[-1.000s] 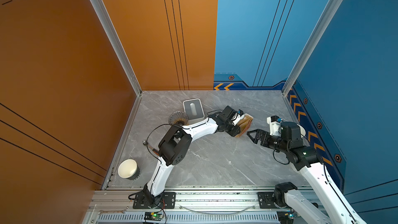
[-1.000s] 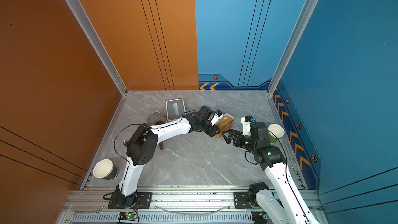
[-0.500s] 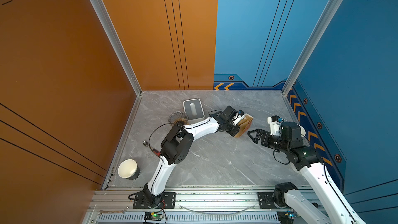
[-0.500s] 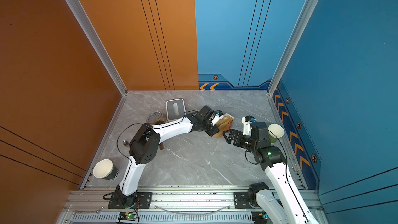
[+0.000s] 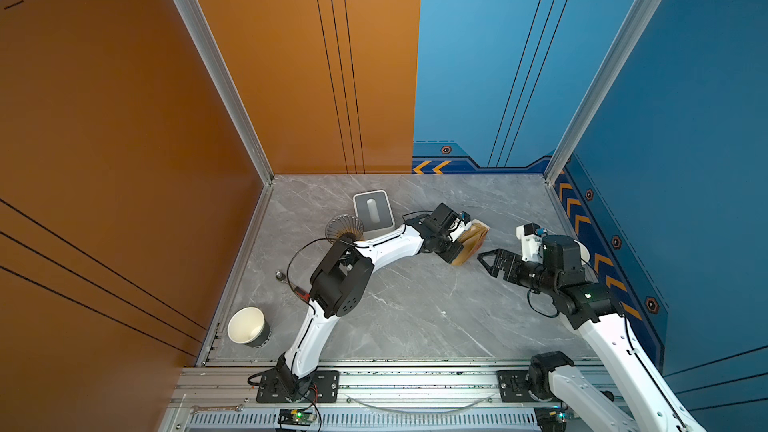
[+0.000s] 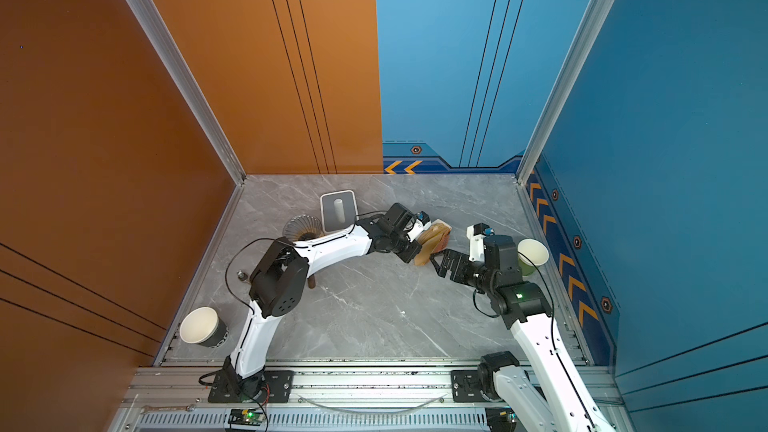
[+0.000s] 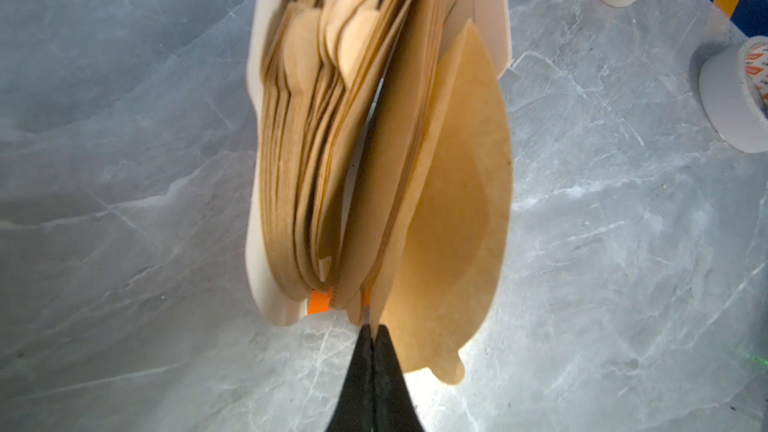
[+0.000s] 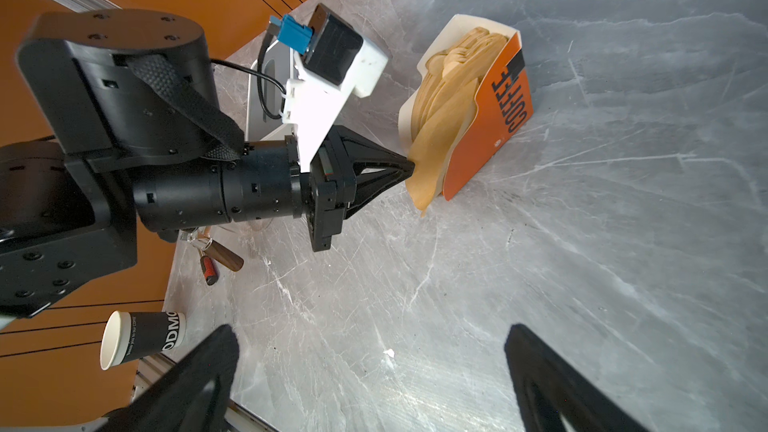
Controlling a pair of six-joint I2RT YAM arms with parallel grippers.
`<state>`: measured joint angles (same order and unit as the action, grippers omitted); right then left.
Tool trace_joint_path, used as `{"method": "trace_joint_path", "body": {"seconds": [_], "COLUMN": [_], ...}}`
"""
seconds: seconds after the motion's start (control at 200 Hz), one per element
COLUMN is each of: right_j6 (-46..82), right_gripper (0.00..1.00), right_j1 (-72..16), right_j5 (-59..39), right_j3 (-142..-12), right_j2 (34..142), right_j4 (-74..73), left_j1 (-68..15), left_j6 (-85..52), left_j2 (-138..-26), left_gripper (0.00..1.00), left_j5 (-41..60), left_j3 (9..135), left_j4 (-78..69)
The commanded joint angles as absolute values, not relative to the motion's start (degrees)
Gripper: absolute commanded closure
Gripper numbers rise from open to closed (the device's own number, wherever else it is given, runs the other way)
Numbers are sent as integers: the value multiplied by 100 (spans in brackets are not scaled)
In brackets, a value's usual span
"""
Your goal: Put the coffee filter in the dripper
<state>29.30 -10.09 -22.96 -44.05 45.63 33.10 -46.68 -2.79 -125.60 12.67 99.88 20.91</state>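
Note:
The coffee filter (image 7: 453,209) is a tan paper cone standing out from the stack in an orange and white filter box (image 8: 490,126). My left gripper (image 7: 372,328) is shut on the filter's near edge, its black jaws pressed together on the paper. In both top views this left gripper (image 5: 458,252) sits at the box's near end, right of centre. The dripper (image 5: 344,227), dark and ribbed, stands at the back left, far from the filter (image 5: 463,260). My right gripper (image 5: 484,257) hovers open and empty just right of the box, seen also in the right wrist view (image 8: 370,367).
A grey rectangular tray (image 5: 373,209) lies behind the dripper. A black paper cup (image 5: 248,326) stands at the front left and a green cup (image 6: 532,255) by the right wall. A tape roll (image 7: 739,93) sits near the box. A wooden handle (image 8: 224,257) and red tool lie under the left arm.
My left gripper's jaws have closed on the filter's edge at the box. Both arms have hardly moved, and the right gripper stays open.

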Motion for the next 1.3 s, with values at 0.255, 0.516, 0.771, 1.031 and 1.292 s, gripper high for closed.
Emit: {"method": "trace_joint_path", "body": {"seconds": [0.255, 0.516, 0.771, 1.031, 1.292], "right_j6": [2874, 3342, 3498, 3500, 3207], "right_gripper": [2, 21, 44, 55, 58], "right_j1": [-915, -783, -873, -1431, -2286], "right_j5": [-2320, -1670, -1408, -1035, -801], "right_j3": [-4345, -4380, -4520, -4998, -5828], "right_j2": [4396, 4445, 4583, 4845, 5415], "right_j4": [3445, 3620, 3569, 3542, 3610], "left_j1": [-4808, -4803, -4808, -4819, -4664], "left_j6": [-255, -378, -658, -1246, -1853], "left_j2": [-12221, -11847, -11508, -11132, -10349], "left_gripper": [100, 100, 100, 100, 100], "left_j5": [1108, 1004, 953, 436, 180], "left_j3": [10327, 10284, 10212, 10335, 10336], "left_j4": [2473, 2755, 2982, 3575, 4141]}}
